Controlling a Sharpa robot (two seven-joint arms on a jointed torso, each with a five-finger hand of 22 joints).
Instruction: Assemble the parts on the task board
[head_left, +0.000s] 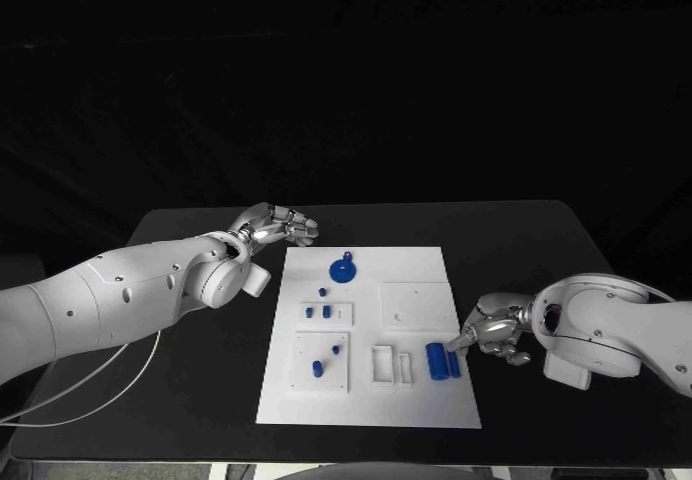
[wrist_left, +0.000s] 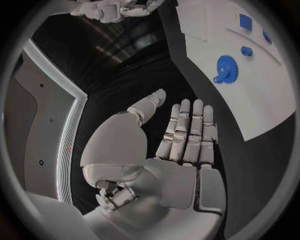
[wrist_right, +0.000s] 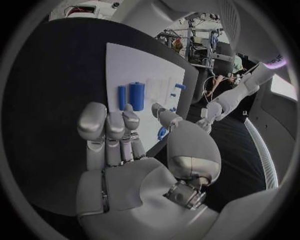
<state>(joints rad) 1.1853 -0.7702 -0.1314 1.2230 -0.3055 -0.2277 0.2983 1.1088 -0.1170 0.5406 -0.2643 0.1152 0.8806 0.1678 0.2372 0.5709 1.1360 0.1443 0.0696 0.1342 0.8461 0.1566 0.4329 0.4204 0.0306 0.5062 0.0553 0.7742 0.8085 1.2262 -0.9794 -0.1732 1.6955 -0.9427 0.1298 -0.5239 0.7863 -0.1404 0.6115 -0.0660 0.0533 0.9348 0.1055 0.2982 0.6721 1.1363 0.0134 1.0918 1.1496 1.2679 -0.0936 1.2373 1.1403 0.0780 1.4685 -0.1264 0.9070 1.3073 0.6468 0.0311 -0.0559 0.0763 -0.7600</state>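
The white task board (head_left: 368, 400) lies mid-table. On it are a blue gear (head_left: 343, 268) at the far end, small blue pieces (head_left: 319, 312) on a raised plate, blue pegs (head_left: 319, 369) on a second plate, and two blue cylinders (head_left: 443, 361) near its right edge. My left hand (head_left: 277, 226) hovers off the board's far left corner, fingers straight, holding nothing; in its wrist view the hand (wrist_left: 181, 140) faces the gear (wrist_left: 226, 67). My right hand (head_left: 495, 335) sits just right of the cylinders, empty. Its fingers (wrist_right: 109, 125) reach toward the cylinders (wrist_right: 136, 95) without touching.
A blank square plate (head_left: 415, 303) and two empty rectangular slots (head_left: 394, 364) are on the board (wrist_right: 131, 62). Black table (head_left: 519, 250) surrounds the board on all sides, with its front edge close below the board.
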